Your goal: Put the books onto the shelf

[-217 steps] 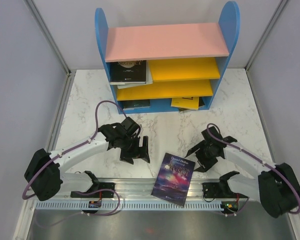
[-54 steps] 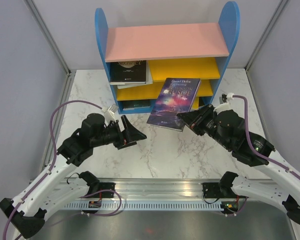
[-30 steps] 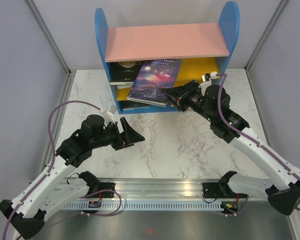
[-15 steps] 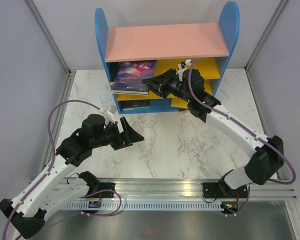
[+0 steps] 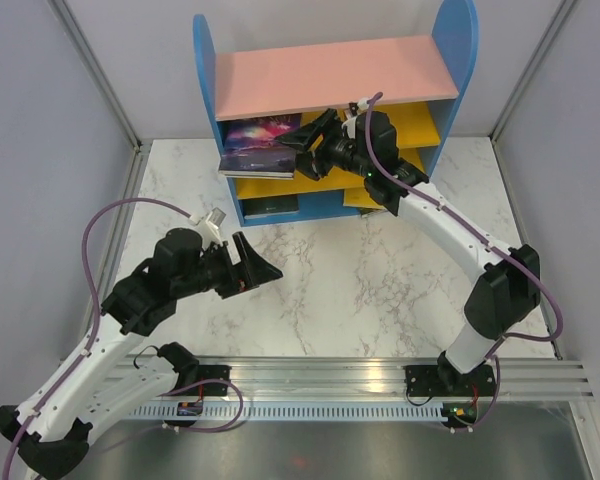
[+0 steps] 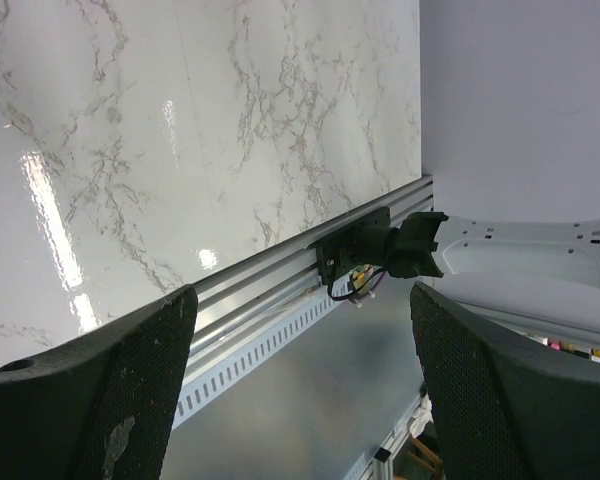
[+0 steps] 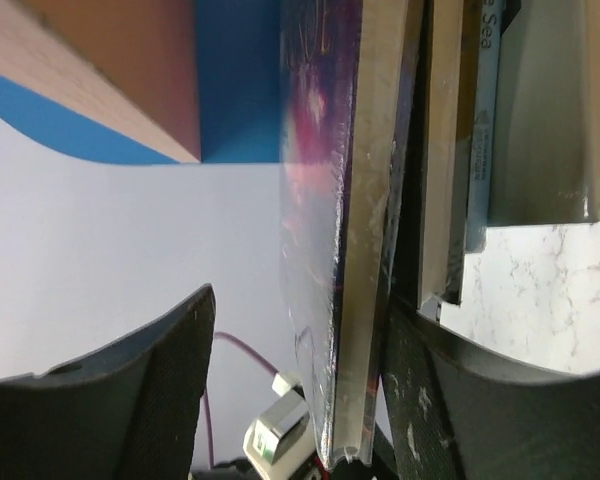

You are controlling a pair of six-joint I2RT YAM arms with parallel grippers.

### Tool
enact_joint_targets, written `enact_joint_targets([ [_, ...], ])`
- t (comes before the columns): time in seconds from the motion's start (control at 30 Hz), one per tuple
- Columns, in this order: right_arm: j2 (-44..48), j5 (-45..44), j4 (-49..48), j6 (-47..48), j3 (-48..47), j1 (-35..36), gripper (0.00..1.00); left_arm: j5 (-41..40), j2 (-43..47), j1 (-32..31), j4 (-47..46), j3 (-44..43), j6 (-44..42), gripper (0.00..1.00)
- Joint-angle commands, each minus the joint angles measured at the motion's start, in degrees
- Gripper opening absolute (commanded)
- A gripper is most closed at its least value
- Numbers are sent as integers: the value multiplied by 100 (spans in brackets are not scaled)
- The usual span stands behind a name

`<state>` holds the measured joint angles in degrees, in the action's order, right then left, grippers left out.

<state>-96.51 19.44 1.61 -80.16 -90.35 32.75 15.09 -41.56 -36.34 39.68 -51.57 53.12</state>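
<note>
Now the galaxy book [image 5: 260, 135] is on the upper left board of the shelf [image 5: 330, 75], and the grip is loosening.
Near, the left gripper [image 5: 252, 267] hovers over the marble table [image 5: 380, 270], jaws wide apart, holding nothing. Far, the right gripper [image 5: 310, 148] reaches into the shelf with its jaws apart around the book's edge. One finger [image 7: 130, 400] is clear of the cover, so I judge the book is released. It lies flat on the other books [image 7: 450, 150]; whether it sits fully inside, I cannot tell. To finish well, open fully, then pull straight back and level, so no finger drags the book out.
</note>
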Motion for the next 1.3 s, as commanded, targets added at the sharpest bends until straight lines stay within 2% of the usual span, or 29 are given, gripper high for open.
enact_joint_targets([
  [0.0,325,332,-653,159,130,-365,68,-173,8,48,154,-274,-311,89],
  [0.2,756,630,-574,132,956,-586,69,-173,-203,48,163,-327,-355,89],
  [0.43,923,939,-363,202,1177,-612,69,-138,-379,48,128,-362,-355,89],
  [0.67,1476,1018,-169,378,1414,-612,56,-164,-291,48,128,-257,-320,89],
  [0.77,1626,1070,-169,387,1581,-595,42,-156,-274,48,127,-204,-294,89],
  [0.87,1653,1132,5,413,1634,-507,36,-173,-265,48,128,-195,-276,89],
  [1.27,1556,974,103,440,1731,12,28,-226,-159,48,128,-160,-197,88],
])
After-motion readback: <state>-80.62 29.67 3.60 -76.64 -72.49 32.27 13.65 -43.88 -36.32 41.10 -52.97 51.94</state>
